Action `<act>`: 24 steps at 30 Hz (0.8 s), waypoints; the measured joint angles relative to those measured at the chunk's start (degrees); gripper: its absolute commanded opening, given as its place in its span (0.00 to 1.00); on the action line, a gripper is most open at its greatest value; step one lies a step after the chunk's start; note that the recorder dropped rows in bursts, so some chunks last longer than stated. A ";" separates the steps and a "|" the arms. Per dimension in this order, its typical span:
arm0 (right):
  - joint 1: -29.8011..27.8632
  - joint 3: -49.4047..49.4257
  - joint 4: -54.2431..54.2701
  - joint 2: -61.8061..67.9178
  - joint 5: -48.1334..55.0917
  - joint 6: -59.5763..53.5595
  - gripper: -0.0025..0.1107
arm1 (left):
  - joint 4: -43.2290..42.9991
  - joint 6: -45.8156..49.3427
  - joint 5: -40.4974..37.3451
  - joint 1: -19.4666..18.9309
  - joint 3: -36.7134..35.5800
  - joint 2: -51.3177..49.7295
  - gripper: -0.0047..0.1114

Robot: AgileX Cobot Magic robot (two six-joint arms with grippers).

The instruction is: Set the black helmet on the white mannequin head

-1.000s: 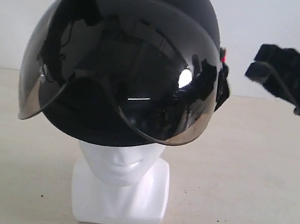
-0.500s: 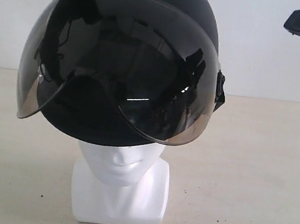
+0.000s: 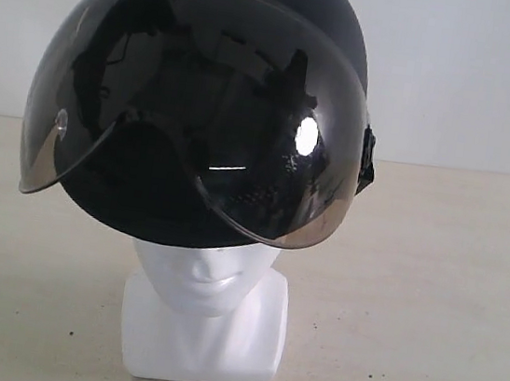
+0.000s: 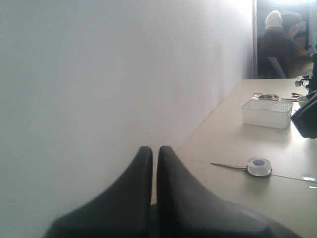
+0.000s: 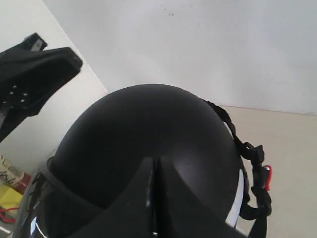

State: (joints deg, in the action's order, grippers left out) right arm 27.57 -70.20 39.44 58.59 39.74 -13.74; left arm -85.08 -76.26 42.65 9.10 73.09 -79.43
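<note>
The black helmet (image 3: pixel 220 101) sits on the white mannequin head (image 3: pixel 210 283), and its smoky visor (image 3: pixel 199 117) covers the upper face. Only the mouth, chin, neck and squarish base show below it. Neither arm appears in the exterior view. In the right wrist view my right gripper (image 5: pixel 154 162) is shut and empty, just above the helmet's dome (image 5: pixel 148 124). The helmet's strap with a red buckle (image 5: pixel 267 177) hangs at its side. My left gripper (image 4: pixel 154 148) is shut on nothing and faces the white wall, away from the helmet.
In the left wrist view a tape roll (image 4: pixel 259 166) and a white basket (image 4: pixel 267 113) lie on the long table (image 4: pixel 223 144), with people (image 4: pixel 280 39) at its far end. A black arm part (image 5: pixel 34 69) hangs beside the helmet. The white wall stands close behind.
Both arms have left the exterior view. The right gripper went from open to shut. The helmet stays on the head by itself, its visor shifted slightly to the left.
</note>
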 measured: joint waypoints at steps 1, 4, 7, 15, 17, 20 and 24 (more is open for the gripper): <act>0.30 -1.15 0.00 0.85 0.78 -0.12 0.02 | -0.70 -0.14 -0.29 0.00 -0.08 0.00 0.08; 2.17 -5.07 0.00 4.64 3.16 -0.87 0.02 | -3.04 -0.14 -1.09 0.00 0.02 -0.37 0.08; 4.86 -9.30 0.21 8.93 5.00 -2.12 0.02 | -4.02 -0.61 -1.22 0.00 0.02 -1.22 0.08; 8.93 -17.06 -0.15 17.94 8.21 -2.67 0.02 | -6.88 -1.51 -1.44 -0.28 0.02 -2.93 0.08; 8.93 -17.72 -0.27 19.39 9.25 -2.56 0.02 | -7.00 -2.32 -1.27 -1.24 0.02 -2.93 0.08; 9.03 -18.11 -0.27 20.85 11.13 -2.56 0.02 | -7.47 -3.21 0.57 -3.54 0.02 -2.93 0.08; 9.03 -18.30 -0.14 21.13 11.45 -2.32 0.02 | -7.69 -3.47 6.05 -7.13 0.02 -2.93 0.08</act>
State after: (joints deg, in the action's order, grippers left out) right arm 36.60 -88.50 39.30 79.72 51.19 -16.06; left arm -92.76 -79.72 48.70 1.97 73.11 -82.36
